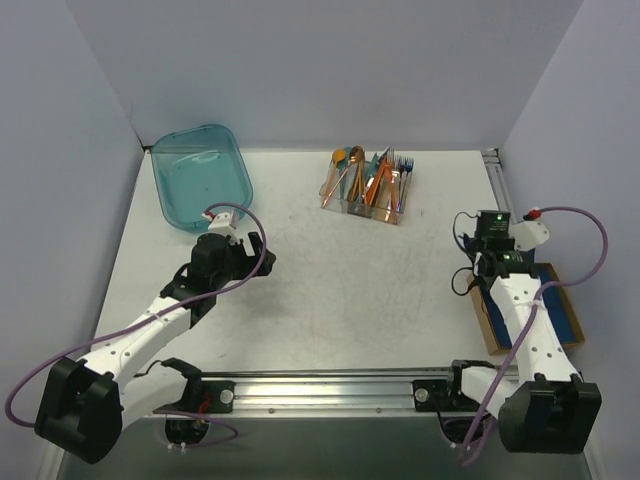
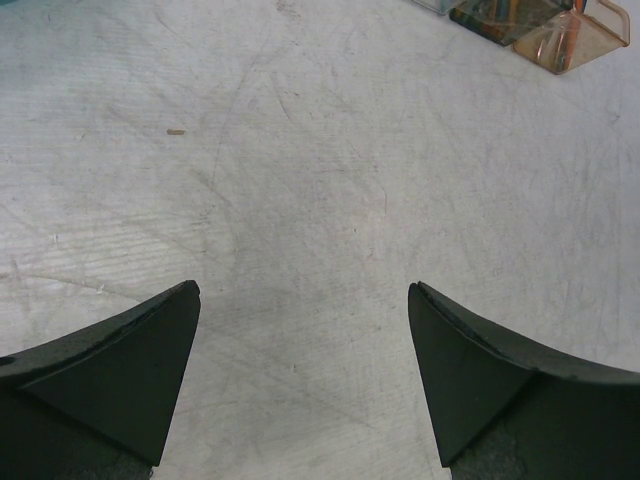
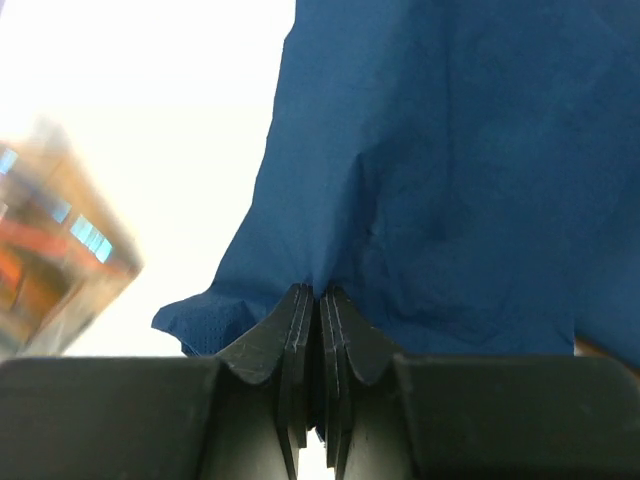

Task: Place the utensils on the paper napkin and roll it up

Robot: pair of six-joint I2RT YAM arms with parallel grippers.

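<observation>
The paper napkin (image 3: 440, 180) is a dark blue sheet that fills most of the right wrist view, puckered where my right gripper (image 3: 318, 292) is shut on its near edge. From above, this gripper (image 1: 487, 268) is over the left end of a tan box of blue napkins (image 1: 565, 315) at the table's right side. The orange-copper utensils (image 1: 378, 182) stand in a clear organizer at the back, among teal and blue cutlery. My left gripper (image 1: 243, 250) hangs open over the bare table left of centre, its fingers (image 2: 130, 350) wide apart with nothing between them.
A teal plastic bin (image 1: 200, 175) sits at the back left. The cutlery organizer (image 2: 545, 25) shows at the top right of the left wrist view and as a blur (image 3: 50, 240) in the right wrist view. A metal rail (image 1: 330, 385) runs along the near edge.
</observation>
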